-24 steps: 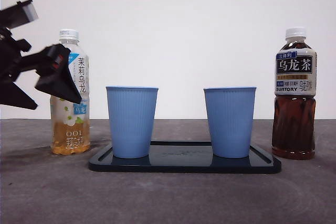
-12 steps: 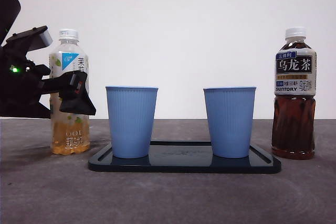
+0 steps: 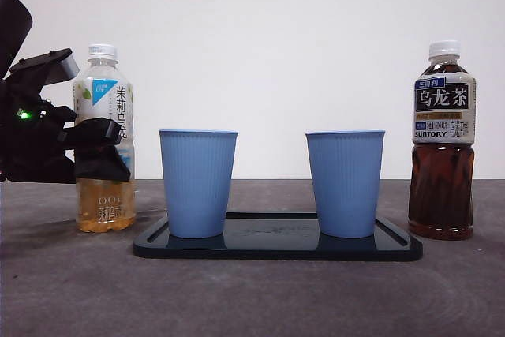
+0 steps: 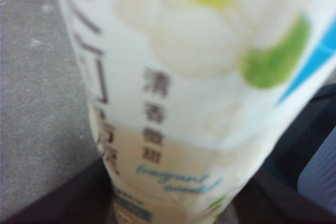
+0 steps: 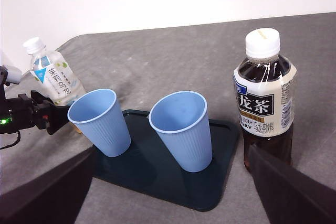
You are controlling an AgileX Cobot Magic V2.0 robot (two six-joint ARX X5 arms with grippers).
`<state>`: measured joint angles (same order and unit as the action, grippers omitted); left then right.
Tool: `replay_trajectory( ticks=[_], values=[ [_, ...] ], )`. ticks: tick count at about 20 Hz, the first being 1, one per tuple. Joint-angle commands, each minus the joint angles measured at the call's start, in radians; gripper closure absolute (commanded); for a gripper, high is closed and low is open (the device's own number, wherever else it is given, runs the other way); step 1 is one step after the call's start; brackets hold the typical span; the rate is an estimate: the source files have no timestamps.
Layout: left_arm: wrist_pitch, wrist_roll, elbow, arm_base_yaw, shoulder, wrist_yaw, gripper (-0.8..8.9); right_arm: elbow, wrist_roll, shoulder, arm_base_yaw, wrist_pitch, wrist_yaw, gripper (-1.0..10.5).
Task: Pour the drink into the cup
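A jasmine tea bottle with pale yellow drink stands upright on the table, left of the tray. My left gripper has come in from the left and its jaws press the bottle's middle from both sides. The bottle fills the left wrist view. Two empty blue cups stand on a dark tray. My right gripper is open and empty, held high over the table's near right side, looking down on the cups.
A dark oolong tea bottle with a white cap stands right of the tray; it also shows in the right wrist view. A white wall runs close behind the table.
My left gripper has dropped from the bottle's upper part to its middle, and its jaws have drawn in against the bottle. The bottle still stands in place.
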<state>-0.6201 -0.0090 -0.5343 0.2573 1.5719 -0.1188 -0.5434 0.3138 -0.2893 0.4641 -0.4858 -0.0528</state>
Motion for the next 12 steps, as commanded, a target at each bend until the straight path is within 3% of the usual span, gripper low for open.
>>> replay_trajectory(
  ticks=[1, 7, 12],
  values=[
    [-0.016, 0.01, -0.004, -0.002, 0.015, 0.0, 6.06, -0.014, -0.016, 0.0, 0.006, 0.005, 0.0, 4.8],
    [0.011, 0.054, -0.015, -0.004, -0.029, 0.0, 6.06, -0.014, -0.027, 0.0, 0.006, 0.005, 0.0, 4.8],
    [0.171, 0.152, -0.063, -0.004, -0.155, 0.053, 6.05, -0.014, -0.035, 0.0, 0.006, 0.005, 0.0, 4.8]
  ],
)
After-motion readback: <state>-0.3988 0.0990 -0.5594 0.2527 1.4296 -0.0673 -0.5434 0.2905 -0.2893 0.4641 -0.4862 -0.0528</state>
